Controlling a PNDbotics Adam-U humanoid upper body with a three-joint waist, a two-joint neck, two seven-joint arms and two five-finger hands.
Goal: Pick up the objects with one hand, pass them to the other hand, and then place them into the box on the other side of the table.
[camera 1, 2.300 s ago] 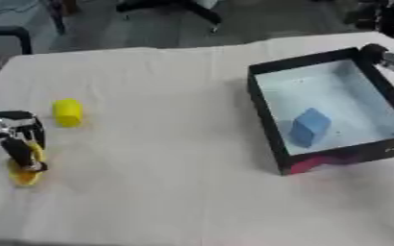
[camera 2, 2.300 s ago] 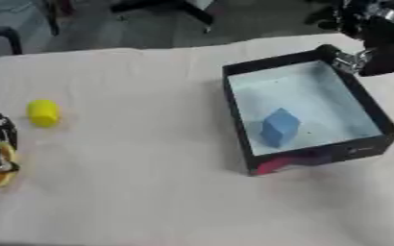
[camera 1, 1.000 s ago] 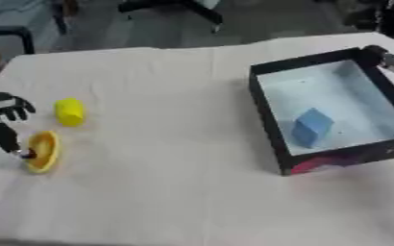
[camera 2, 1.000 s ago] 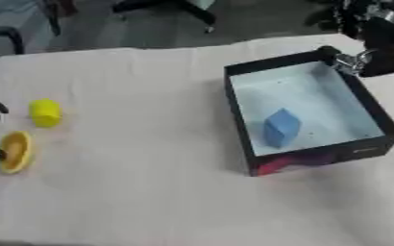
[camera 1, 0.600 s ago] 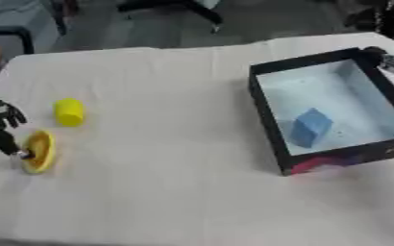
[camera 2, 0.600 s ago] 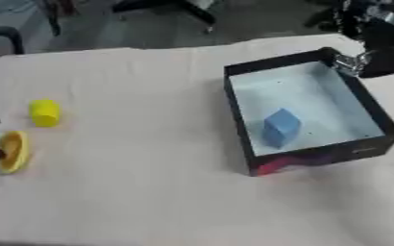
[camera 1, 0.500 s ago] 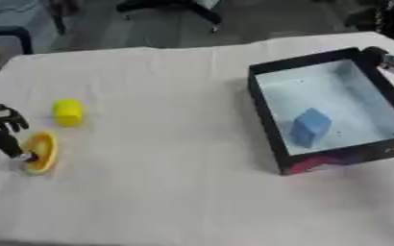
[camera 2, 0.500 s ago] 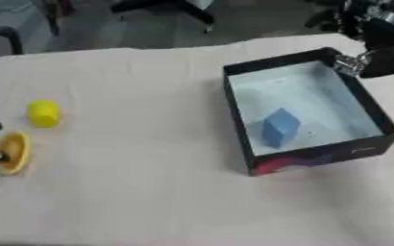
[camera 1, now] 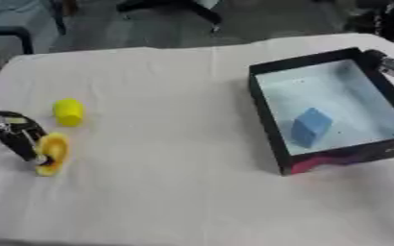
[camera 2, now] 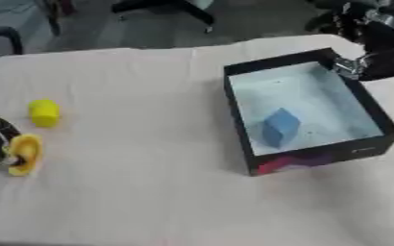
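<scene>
Left hand sitting at table's left edge, fingers touching orange-yellow curved object lying on white tablecloth; whether fingers are curling round it cannot be told. Yellow cylinder lying just beyond it, apart from hand. Black box standing on right side, pale blue floor showing, blue block lying inside. Right hand hanging by box's far right corner; finger state cannot be told.

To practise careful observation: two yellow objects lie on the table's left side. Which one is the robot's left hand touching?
The flatter, orange-tinged yellow piece nearer the camera: the left hand rests against its side. The small yellow cylinder lies farther back, untouched.
</scene>
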